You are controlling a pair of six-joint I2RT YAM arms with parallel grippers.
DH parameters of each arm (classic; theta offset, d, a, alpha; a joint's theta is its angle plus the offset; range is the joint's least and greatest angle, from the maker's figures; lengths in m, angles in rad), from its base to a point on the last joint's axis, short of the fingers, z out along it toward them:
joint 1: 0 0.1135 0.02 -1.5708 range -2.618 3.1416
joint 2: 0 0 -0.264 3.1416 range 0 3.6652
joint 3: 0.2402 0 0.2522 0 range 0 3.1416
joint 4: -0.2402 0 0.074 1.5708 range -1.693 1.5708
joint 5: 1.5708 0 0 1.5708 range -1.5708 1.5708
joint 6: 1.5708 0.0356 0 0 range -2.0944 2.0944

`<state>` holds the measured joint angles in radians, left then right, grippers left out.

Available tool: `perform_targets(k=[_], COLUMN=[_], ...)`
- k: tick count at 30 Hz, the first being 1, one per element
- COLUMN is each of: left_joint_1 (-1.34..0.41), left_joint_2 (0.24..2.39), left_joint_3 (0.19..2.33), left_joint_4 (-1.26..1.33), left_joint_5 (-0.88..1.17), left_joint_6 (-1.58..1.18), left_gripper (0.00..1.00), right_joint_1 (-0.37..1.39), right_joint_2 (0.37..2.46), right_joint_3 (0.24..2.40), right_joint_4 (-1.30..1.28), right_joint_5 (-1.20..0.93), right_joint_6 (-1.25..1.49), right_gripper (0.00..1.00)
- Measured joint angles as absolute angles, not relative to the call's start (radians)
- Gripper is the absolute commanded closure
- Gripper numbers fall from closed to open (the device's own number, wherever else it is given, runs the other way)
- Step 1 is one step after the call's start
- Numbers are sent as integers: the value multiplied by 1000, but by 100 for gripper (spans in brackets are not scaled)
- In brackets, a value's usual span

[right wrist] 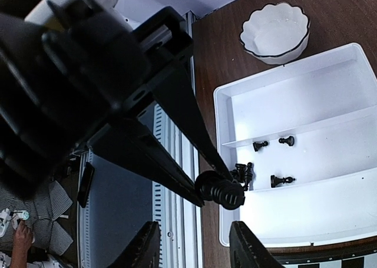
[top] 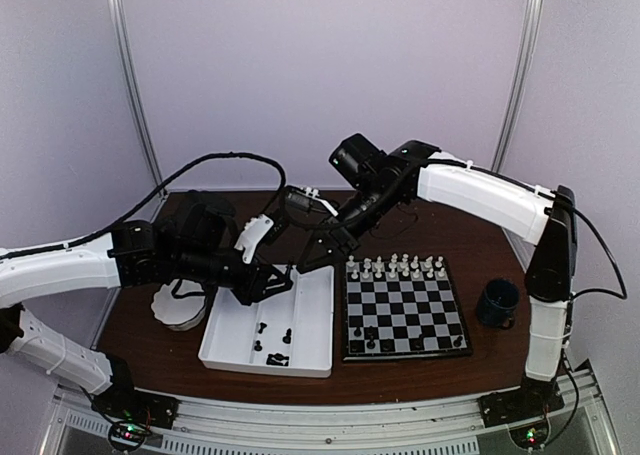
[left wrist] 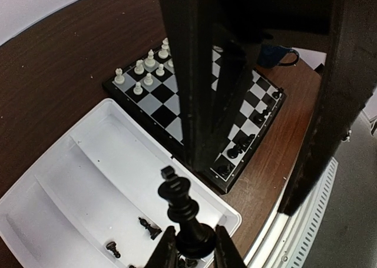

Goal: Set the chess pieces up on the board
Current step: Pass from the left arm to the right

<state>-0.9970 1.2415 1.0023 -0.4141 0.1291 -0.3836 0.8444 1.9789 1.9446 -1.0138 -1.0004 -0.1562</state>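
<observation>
My left gripper (top: 275,280) (left wrist: 194,249) is shut on the base of a black king (left wrist: 181,206), held tilted above the far side of the white divided tray (top: 305,310). My right gripper (top: 308,257) (right wrist: 194,244) is open just above it; its fingers (left wrist: 194,73) stand beside the king (right wrist: 222,191) without touching it. The board (top: 405,315) (left wrist: 162,100) lies right of the tray, with white chess pieces (top: 395,267) on its two far rows and a few black ones (top: 370,337) on the near rows. Loose black pieces (top: 275,340) (right wrist: 274,162) lie in the tray.
A white scalloped bowl (top: 178,313) (right wrist: 274,35) stands left of the tray, partly under my left arm. A dark blue mug (top: 497,302) (left wrist: 274,56) stands right of the board. The table's near edge and a metal rail (top: 330,415) run close in front of the tray.
</observation>
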Motion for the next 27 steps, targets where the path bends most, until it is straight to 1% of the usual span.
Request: perform_targets(k=[7, 9, 10, 18, 20, 21, 23, 27], left_joint_1=[-997, -997, -997, -997, -997, -997, -997, -998], left_joint_2=[1242, 1242, 1242, 1242, 1242, 1242, 1241, 1240], left_joint_3=[1002, 996, 994, 985, 984, 983, 982, 981], left_joint_4=[-384, -366, -363, -349, -343, -342, -341, -343], left_joint_5=[152, 158, 160, 173, 173, 173, 171, 138], left_joint_6=[-385, -390, -392, -402, -403, -403, -403, -402], left_gripper=[88, 88, 88, 88, 87, 83, 70, 54], right_joint_1=[844, 844, 844, 844, 844, 844, 843, 843], right_joint_2=[2002, 2012, 2016, 2035, 2036, 2036, 2036, 2036], right_joint_3=[1983, 1994, 1996, 1997, 1997, 1997, 1997, 1997], right_joint_4=[-986, -976, -970, -950, -949, -948, -947, -952], right_joint_5=[-1019, -1022, -1025, -1047, -1047, -1047, -1045, -1032], right_joint_6=[-102, -93, -86, -54, -52, -54, -56, -75], right_gripper=[58, 60, 62, 87, 91, 93, 94, 96])
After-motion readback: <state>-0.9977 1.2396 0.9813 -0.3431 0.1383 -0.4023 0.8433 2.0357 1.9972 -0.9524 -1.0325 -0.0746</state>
